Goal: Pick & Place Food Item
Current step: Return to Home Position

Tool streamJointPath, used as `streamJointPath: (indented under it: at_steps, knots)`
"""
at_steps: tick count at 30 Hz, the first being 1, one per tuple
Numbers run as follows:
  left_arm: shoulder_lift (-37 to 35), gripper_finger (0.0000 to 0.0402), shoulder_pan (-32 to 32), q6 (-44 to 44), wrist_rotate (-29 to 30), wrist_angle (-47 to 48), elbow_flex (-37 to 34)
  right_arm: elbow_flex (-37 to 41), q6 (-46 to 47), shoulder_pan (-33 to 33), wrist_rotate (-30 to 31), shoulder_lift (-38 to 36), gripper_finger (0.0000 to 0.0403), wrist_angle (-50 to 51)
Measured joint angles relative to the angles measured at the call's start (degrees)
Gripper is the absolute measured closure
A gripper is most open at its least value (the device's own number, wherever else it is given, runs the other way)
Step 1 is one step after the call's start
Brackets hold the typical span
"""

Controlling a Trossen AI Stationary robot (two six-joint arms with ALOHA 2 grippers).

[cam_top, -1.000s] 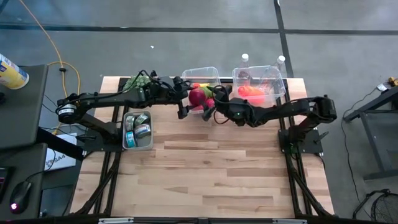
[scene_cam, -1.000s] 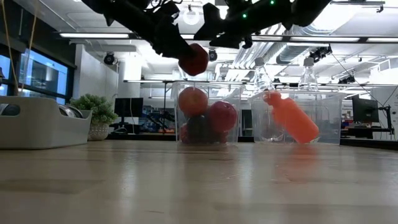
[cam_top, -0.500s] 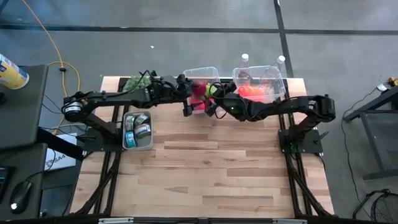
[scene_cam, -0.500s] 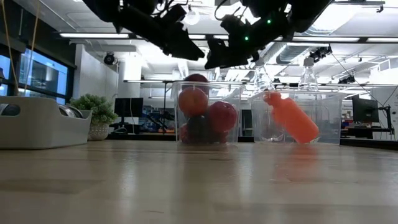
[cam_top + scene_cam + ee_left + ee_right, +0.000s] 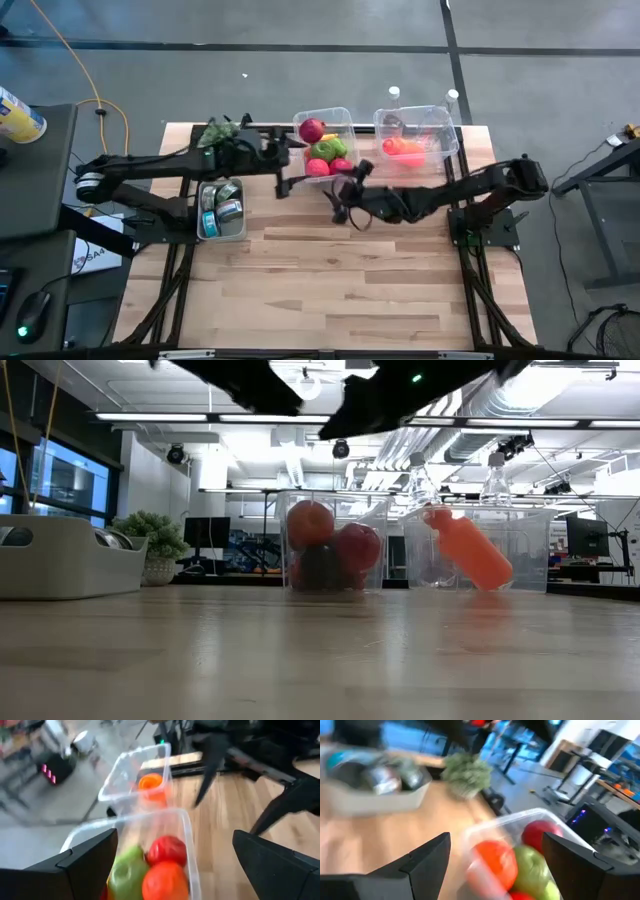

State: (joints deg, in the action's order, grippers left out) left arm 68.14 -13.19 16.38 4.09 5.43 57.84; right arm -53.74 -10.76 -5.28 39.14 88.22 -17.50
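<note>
A clear bin [image 5: 345, 118] at the far edge holds several fruits: a red apple [image 5: 312, 130], a green one [image 5: 325, 150] and other red ones. In the low view they are stacked inside the bin [image 5: 372, 510]. My left gripper [image 5: 283, 183] hovers open just on the near-left side of the bin. In its wrist view [image 5: 175, 834] the fruit shows between its spread fingers. My right gripper [image 5: 346, 198] hovers open on the near side of the bin, and its wrist view [image 5: 496, 836] also faces the fruit. Neither gripper holds anything.
A second clear bin [image 5: 445, 130] to the right holds an orange item [image 5: 402, 148]. Two bottles [image 5: 394, 93] stand behind it. A grey bin of cans [image 5: 221, 208] sits at the left, under my left arm, with a green plant [image 5: 222, 131] beyond it. Bare wood fills the near half.
The red apple that hung at my left gripper above the fruit bin has dropped and now lies in the bin on top of the other fruit. My right gripper has drawn back from over the bin toward the near edge and come down a little; my left one has risen.
</note>
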Motion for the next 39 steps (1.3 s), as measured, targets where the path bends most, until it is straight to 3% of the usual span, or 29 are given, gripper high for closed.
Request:
streamJointPath:
  at_steps: [4, 6, 12, 18, 25, 32, 39]
  knots:
    - [-5.85, 0.002, 0.7, -8.26, 1.67, 11.06, 0.0, 0.02, 1.75, -4.58, 4.29, -4.53, 0.0101, 11.21]
    - [-8.81, 0.002, 0.7, -8.6, 1.73, 17.52, 0.0, 0.02, 4.31, -6.48, 3.07, -8.17, 0.0101, 18.47]
    - [-18.05, 0.002, 3.78, -6.63, 2.56, 28.96, -0.04, 0.02, 13.63, -9.26, -20.84, -21.39, 0.0101, 35.24]
    - [-26.23, 0.0027, 8.51, -6.75, 5.09, 29.0, -1.34, 2.51, 17.22, -10.83, -29.99, -33.51, 0.0117, 42.2]
    - [-32.57, 0.0086, 8.88, -8.64, 5.09, 25.95, -8.96, 13.29, 17.01, -10.67, -23.12, -43.19, 0.0193, 39.3]
    - [-36.0, 0.0194, 8.88, -10.88, 5.06, 20.52, -15.88, 23.12, 19.87, -9.25, -23.18, -49.15, 0.0303, 33.8]
    - [-36.54, 0.0298, 8.88, -13.24, 5.04, 20.46, -16.83, 25.4, 22.42, -9.2, -22.91, -51.16, 0.0391, 33.58]
